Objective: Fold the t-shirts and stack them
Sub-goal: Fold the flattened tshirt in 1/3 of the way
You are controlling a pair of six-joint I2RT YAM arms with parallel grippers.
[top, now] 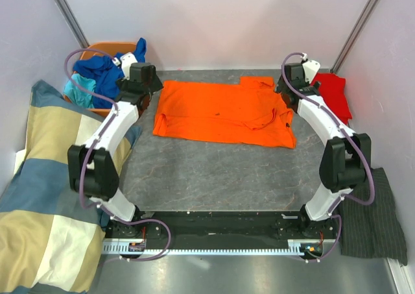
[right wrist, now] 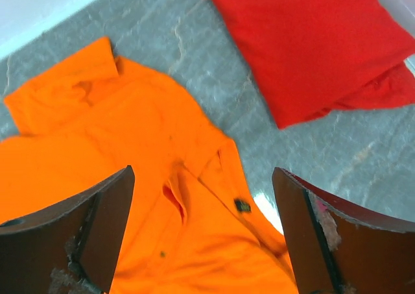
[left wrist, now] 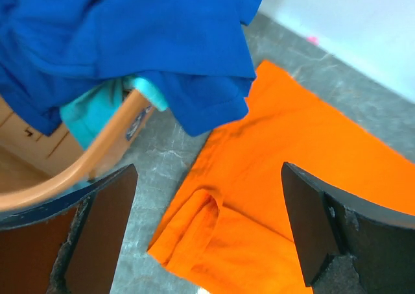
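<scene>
The left tool point(left wrist: 207, 242) stands wide open and holds nothing. It hangs over the left edge of the orange shirt point(top: 224, 112), and no finger can be seen touching the cloth. Below and between its fingers point(left wrist: 97, 235) lies a folded-over corner of the shirt's hem. Just beyond the tool, to its left, a blue shirt point(left wrist: 130, 41) spills over the rim of a basket point(left wrist: 97, 158), with a turquoise shirt point(left wrist: 91, 109) bunched under it.

The right tool point(right wrist: 201, 235) is also spread wide and empty, poised above the orange shirt's right end, where a seam and a small dark tag show between the fingers. Beyond this tool and to its right a red shirt point(right wrist: 311, 41) lies folded on the desk point(top: 220, 171), near the orange one but apart from it.

The orange shirt lies partly folded between the two tools.
</scene>
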